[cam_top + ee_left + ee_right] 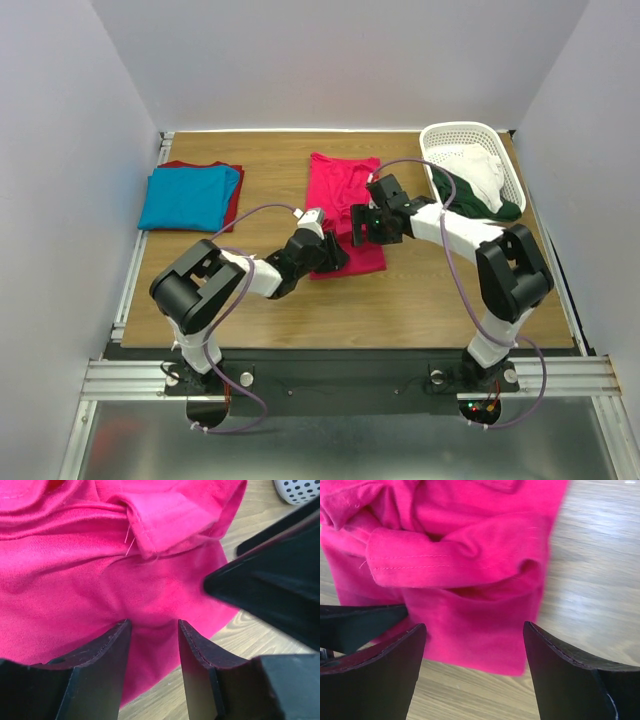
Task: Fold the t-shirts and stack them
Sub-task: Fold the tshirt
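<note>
1. Nearest, the left arm [255, 278] and right arm [455, 230] reached in from the near edge of the desk [420, 300]. They met over the near end of the pink shirt [343, 190].
2. The left jaws stood partly apart, straddling the near hem towards its left corner. No cloth looked pinched yet.
3. The right jaws gaped wide, empty, just over the right corner below a rolled fold [450, 562]. This was probably so both corners could be lifted together for a fold.
4. The pink shirt lay mid-desk, narrowed lengthwise and rumpled.
5. Far left, a blue shirt [185, 197] sat folded on a dark red shirt [236, 200], starting the stack. Far right, a white basket [462, 130] held more clothes.
</note>
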`<state>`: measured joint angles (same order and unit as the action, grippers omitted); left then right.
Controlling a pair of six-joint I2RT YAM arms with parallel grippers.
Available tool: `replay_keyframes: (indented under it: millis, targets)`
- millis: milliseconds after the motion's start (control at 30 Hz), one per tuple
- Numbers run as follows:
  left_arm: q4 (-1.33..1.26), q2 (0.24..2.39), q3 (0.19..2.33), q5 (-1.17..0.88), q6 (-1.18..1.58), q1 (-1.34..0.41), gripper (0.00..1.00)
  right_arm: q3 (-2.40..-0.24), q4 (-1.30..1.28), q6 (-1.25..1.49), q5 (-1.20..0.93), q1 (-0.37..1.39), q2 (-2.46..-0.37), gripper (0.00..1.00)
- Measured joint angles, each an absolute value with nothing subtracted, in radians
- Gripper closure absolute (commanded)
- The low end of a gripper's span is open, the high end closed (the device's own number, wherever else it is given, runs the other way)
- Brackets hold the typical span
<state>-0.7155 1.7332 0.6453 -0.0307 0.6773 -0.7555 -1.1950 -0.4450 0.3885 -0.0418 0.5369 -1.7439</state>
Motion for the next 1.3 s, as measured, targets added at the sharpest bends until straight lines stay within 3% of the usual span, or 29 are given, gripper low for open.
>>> replay_keyframes:
  millis: [433, 900, 1100, 1233, 1300]
  targets:
    - [-0.744, 1.708, 0.598, 0.034, 0.682, -0.759, 0.46, -1.351, -0.434, 0.397, -0.058, 0.577, -1.94, 0.17]
    - [-0.778, 1.626, 0.484, 0.054, 0.704, -0.778, 0.46, -1.657, -0.417, 0.45, 0.243, 0.579, -2.024, 0.14]
    - [-0.698, 1.557, 0.466, 0.071, 0.696, -0.787, 0.39, -1.575, -0.407, 0.444, 0.228, 0.579, -1.952, 0.14]
    - [-0.539, 1.454, 0.467, 0.112, 0.667, -0.791, 0.27, -1.452, -0.411, 0.434, 0.18, 0.593, -1.849, 0.15]
    - [-0.476, 1.393, 0.467, 0.133, 0.659, -0.791, 0.25, -1.401, -0.414, 0.429, 0.154, 0.612, -1.801, 0.16]
